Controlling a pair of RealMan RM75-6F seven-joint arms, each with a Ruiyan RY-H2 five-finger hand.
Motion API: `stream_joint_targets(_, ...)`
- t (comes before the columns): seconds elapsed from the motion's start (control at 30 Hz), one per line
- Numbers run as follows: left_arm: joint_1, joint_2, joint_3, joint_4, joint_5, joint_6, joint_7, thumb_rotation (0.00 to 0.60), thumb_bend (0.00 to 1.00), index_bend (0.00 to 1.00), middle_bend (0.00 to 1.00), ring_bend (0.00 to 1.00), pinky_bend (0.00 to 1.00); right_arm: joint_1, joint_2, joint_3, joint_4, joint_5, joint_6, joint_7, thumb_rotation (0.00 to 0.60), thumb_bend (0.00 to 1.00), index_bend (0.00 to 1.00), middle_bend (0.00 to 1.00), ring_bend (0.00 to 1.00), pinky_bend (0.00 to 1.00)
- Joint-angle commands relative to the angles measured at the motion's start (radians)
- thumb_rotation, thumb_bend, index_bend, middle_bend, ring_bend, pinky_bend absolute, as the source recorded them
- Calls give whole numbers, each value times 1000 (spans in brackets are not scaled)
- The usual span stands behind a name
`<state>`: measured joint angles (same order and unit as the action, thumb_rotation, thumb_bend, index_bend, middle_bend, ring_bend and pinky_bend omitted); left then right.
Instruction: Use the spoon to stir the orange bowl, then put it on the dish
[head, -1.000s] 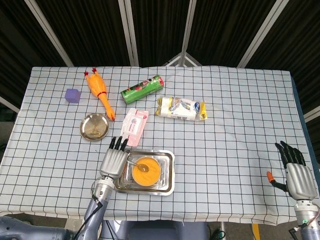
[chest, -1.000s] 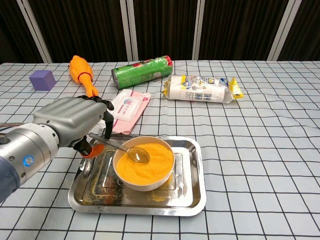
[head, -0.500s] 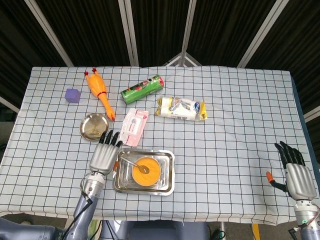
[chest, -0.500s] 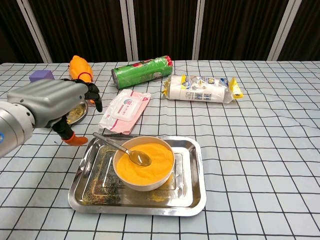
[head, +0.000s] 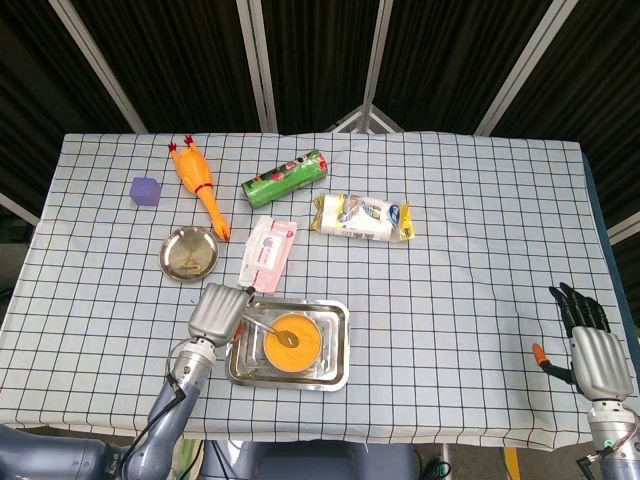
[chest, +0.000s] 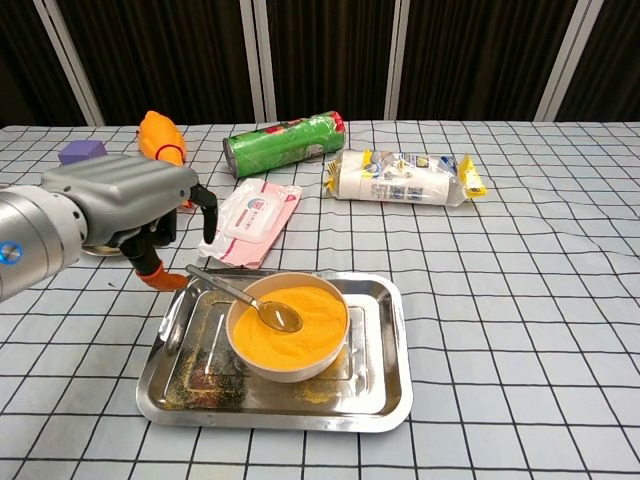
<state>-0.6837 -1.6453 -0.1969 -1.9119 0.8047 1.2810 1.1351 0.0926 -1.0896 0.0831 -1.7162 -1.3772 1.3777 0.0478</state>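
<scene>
Spoon (chest: 240, 297): bowl end sunk in the orange bowl (chest: 288, 326) inside the steel tray (chest: 384, 398), handle rising over the rim toward 10 o'clock. Left hand (chest: 128, 208) hovers just off the handle tip at 10 o'clock, fingers curled downward, holding nothing. Round dish (head: 189, 253) lies at 11 o'clock from the tray. Right hand (head: 592, 348), fingers spread and empty, sits well apart at 3 o'clock; the left is much nearer.

Left hand (chest: 125, 205) fingers curled, empty; right hand (head: 594, 355) fingers spread.
</scene>
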Motion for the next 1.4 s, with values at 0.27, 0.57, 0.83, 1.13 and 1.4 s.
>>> stream_joint_targets(0.27,-108,18,-4,-53,-128,-21,95,600,461,457,1000,965,958,0,1,2,0,3,-1,8,600,397,0,0,0,0)
stream_joint_targets(0.57,-163,-22,27,-34,-206,10,125,600,476,461,1000,965,958,0,3,2,-1,6,-5,10,600,397,0,0,0,0)
stream_joint_targets(0.83,-189,-42,39,-11,-205,32,100,600,489,463,1000,965,958,1,5,1,-3,7,-8,14,600,397,0,0,0,0)
stream_joint_targets(1.13,-208,-59,58,7,-206,45,80,600,504,469,1000,965,958,1,7,1,-6,8,-11,18,600,397,0,0,0,0)
stream_joint_targets(1.4,-219,-74,70,27,-194,59,62,600,530,480,1000,965,958,1,7,0,-6,6,-10,20,600,396,0,0,0,0)
